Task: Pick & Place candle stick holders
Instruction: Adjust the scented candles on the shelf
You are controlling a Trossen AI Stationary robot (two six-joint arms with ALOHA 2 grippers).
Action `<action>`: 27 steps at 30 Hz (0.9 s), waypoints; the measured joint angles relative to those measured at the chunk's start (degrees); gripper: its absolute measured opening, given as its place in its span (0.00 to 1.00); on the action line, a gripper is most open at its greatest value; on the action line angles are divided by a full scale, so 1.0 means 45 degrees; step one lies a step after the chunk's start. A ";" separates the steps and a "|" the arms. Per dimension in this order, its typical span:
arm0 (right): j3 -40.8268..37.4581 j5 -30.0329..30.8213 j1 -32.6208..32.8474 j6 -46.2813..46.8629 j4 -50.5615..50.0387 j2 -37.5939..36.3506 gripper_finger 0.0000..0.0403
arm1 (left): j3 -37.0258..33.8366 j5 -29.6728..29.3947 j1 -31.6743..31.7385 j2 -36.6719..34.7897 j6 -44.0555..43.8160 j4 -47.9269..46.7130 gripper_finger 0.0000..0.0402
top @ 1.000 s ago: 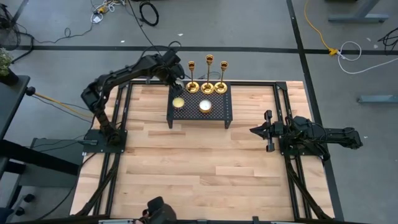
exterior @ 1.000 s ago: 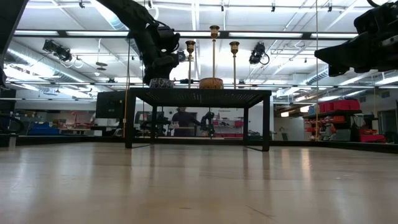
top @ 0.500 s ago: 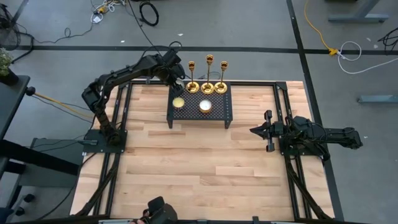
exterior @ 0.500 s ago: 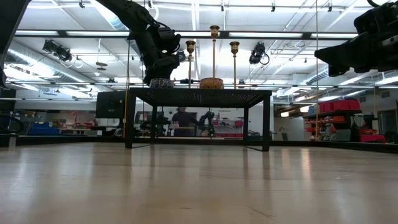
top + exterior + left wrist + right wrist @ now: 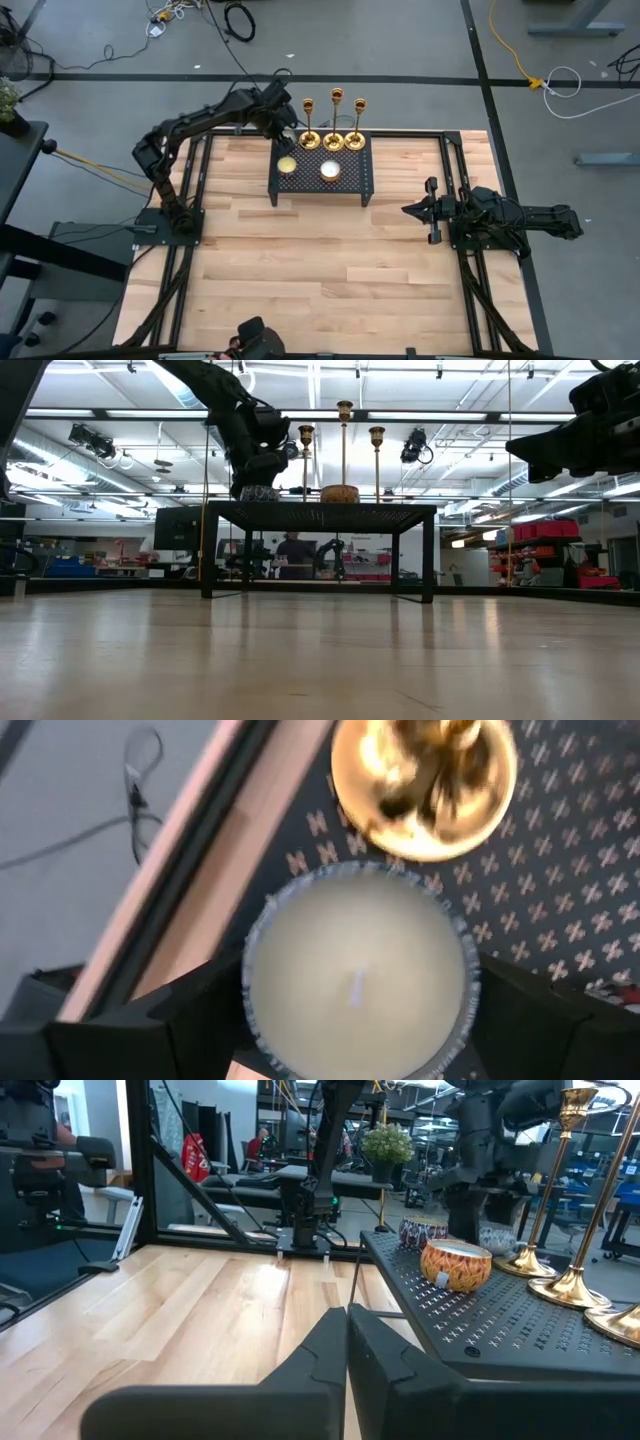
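Atop the rack [image 5: 345, 180], left fingers [image 5: 120, 1030] are hanging wide around a candle [image 5: 355, 980] — upright holders [image 5: 333, 120] just beyond; right fingers [image 5: 350, 1370] shut, well apart.

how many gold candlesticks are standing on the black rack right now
3, upright in a row along the rack's far edge: left candlestick nearest the left gripper, middle candlestick, right candlestick. None looks hidden.

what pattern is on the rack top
Black metal punched with rows of small cross-shaped holes; the rack shows it best in the left wrist view.
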 joint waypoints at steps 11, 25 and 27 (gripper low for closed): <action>-0.0005 0.0000 0.0005 0.0000 0.0005 0.0000 0.03 | -0.0008 -0.0073 -0.0026 -0.0004 0.0273 -0.0008 0.84; -0.0005 -0.0004 0.0001 0.0000 0.0004 0.0000 0.03 | 0.0012 0.0237 -0.0044 -0.0018 0.1103 -0.0220 0.90; -0.0005 -0.0002 0.0001 0.0000 0.0001 0.0000 0.03 | 0.0012 0.0227 -0.0044 -0.0028 0.1115 -0.0224 0.91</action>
